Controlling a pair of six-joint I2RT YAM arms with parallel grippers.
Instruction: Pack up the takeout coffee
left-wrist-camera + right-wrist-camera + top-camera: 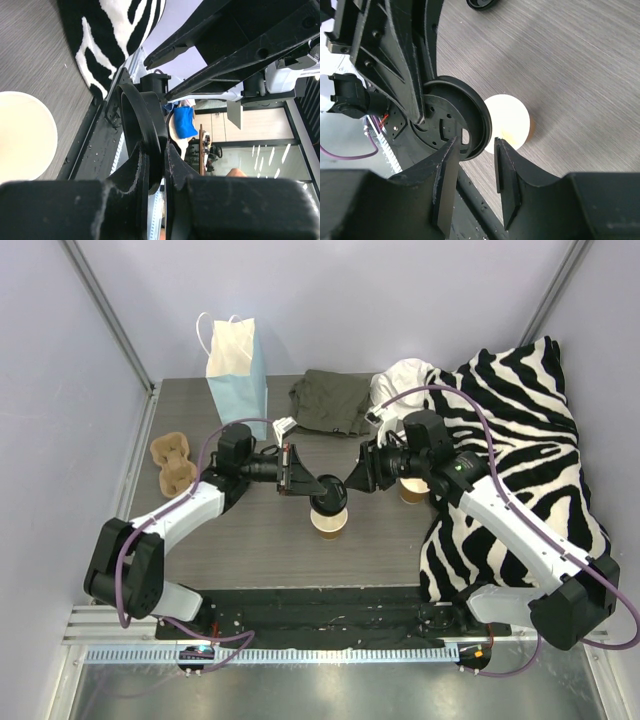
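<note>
Above tan paper cup (328,524): left fingers (136,172) pinch round black lid (326,489); right fingers (445,172) parted astride rim.

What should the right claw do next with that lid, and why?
Probably close on the black lid: its rim sits between the right claw's open fingers, while the left claw pinches its other edge over the open cup.

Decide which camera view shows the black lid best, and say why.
Right wrist: the black lid shows its round face and rim. Left wrist sees it edge-on, pinched in the left gripper. Top external shows it small, near the open cup.
</note>
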